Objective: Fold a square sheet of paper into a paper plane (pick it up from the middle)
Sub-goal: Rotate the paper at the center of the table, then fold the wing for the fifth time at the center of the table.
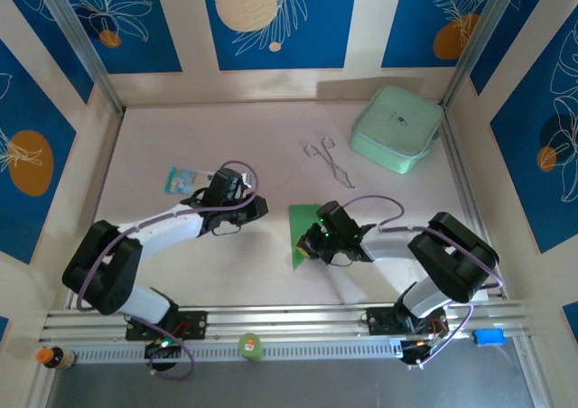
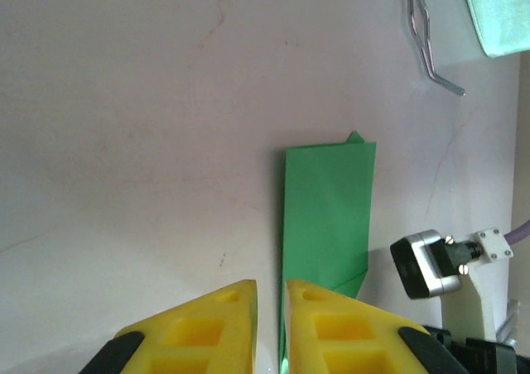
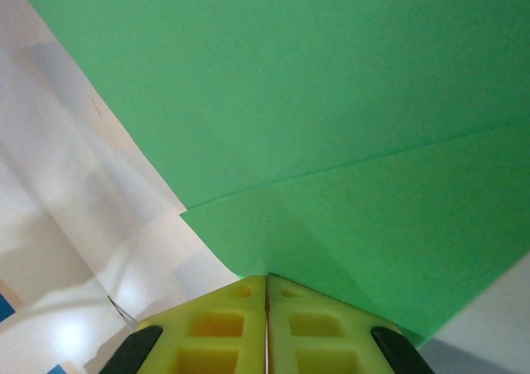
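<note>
The right fingers (image 3: 219, 333), yellow and ribbed, are nearly closed with only a slight gap. Their tips sit on the bright-green folded sheet of paper (image 3: 331, 101), which spreads ahead of them and off to their right with a diagonal fold edge across it. Whether a layer is pinched between them cannot be told. From above, the right fingers (image 1: 312, 244) overlap the paper's near right corner.

The left fingers (image 2: 199, 333) stand narrow, with only a thin slit between them and nothing seen gripped. The paper lies flat on the pale worktop (image 2: 124, 142) just ahead of them and a little to their right, as a long strip with a small point at its far end. From above, the left fingers (image 1: 257, 207) sit near the paper's left edge but apart from it.

Farther ahead and to the right of the left fingers lie thin metal wire tongs (image 2: 426, 35) and a corner of a pale mint-green rounded box (image 2: 497, 14). A small light-blue printed packet (image 1: 183, 180) lies well behind the left fingers, beside their arm.
</note>
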